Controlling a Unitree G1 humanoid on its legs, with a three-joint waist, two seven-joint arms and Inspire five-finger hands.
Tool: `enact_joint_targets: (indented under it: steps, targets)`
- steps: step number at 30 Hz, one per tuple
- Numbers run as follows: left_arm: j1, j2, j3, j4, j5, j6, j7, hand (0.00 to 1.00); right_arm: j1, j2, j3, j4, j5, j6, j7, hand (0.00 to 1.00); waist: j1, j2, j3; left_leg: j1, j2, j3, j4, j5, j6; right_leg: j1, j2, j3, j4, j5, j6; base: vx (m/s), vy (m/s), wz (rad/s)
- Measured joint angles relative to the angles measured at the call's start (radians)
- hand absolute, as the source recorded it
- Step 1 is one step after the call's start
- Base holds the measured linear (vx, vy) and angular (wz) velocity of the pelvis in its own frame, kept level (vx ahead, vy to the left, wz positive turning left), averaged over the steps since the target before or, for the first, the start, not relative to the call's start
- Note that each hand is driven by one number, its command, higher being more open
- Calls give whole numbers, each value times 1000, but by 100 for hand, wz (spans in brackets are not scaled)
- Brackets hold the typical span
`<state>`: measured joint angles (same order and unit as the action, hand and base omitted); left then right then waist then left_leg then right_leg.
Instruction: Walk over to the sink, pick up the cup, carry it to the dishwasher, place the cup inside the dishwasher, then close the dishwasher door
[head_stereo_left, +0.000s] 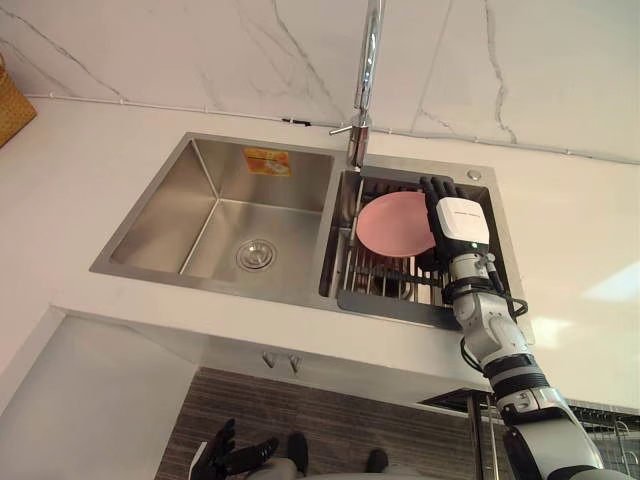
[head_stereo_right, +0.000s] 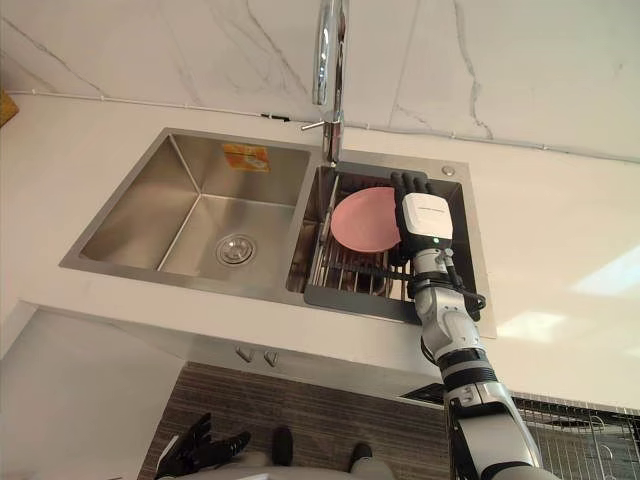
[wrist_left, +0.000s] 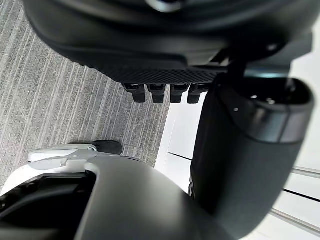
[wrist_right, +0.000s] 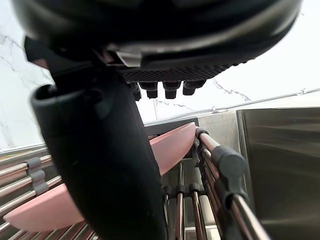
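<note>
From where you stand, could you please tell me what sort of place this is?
Most likely a home kitchen: a stainless steel double-bowl sink set in a white countertop, a tall chrome tap, and a round pink plate on a metal drying rack.

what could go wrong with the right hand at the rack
1. The right hand is at the pink dish's edge; the dish rests on the rack and might slide or tip if nudged.
2. The hand could snag between the rack's bars.
3. Lifting the dish might hit the faucet just behind.
</note>
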<state>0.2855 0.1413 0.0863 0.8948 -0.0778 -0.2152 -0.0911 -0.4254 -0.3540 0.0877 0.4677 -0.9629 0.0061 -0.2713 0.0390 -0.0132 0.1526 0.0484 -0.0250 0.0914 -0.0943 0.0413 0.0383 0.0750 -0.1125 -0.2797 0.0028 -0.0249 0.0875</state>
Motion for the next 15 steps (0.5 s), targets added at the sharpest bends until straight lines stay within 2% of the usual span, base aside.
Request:
enact_joint_targets:
  steps: [4, 15]
  targets:
    - [0, -1, 0, -18, 0, -1, 0, 100, -5, 2, 6, 0, 31, -13, 1, 0, 4, 0, 18, -2, 1, -2, 0, 1, 0, -1, 1, -2, 0, 0, -1, -24, -3, 2]
    - [-5, 0, 0, -20, 0, -1, -8, 100, -26, -13, 19, -22, 59, -60, 12, 0, 15, -1, 19, -4, 2, -3, 0, 1, 0, -1, 1, -2, 0, 1, -1, -2, 0, 0]
